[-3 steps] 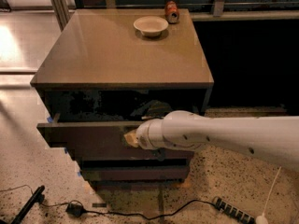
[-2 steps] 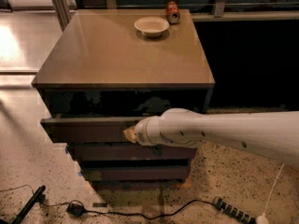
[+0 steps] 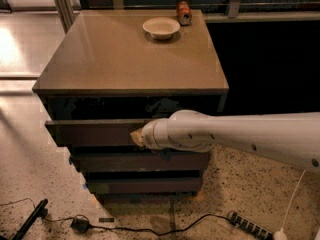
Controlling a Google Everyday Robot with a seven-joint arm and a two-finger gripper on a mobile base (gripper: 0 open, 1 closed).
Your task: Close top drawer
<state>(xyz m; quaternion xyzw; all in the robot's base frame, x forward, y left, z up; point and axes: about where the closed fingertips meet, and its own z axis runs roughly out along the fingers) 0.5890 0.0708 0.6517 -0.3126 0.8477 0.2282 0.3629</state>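
One cabinet (image 3: 130, 59), brown with a flat top, is recorded on a speckled floor (image 3: 30, 184), seen from above and in front.

Item 1. One top drawer (image 3: 90, 132): dark grey-brown, plain handleless front, nearly as wide as the cabinet. It is seen pulled out, its front standing forward of the cabinet face, with a dark gap shown above it under the cabinet top.

Item 2. Two lower drawer fronts (image 3: 140, 162), slimmer than the top one, are stacked beneath it.

Item 3. One gripper (image 3: 137, 136): a tan tip at the end of the white arm (image 3: 240, 136). It is placed against the front of the top drawer, right of the front's middle. Whether it is spread or pressed together cannot be told, as most of it is hidden by the wrist. The arm is extended in from the right edge of the view, across the cabinet's front.

Item 4. One pale bowl (image 3: 161, 27) is set on the cabinet top, near the back edge.

Item 5. One can (image 3: 184, 12), reddish, is stood just behind and to the right of the bowl.

Item 6. One black cable (image 3: 150, 229) is laid across the floor before the cabinet, and a power strip (image 3: 250, 226) is found at lower right.
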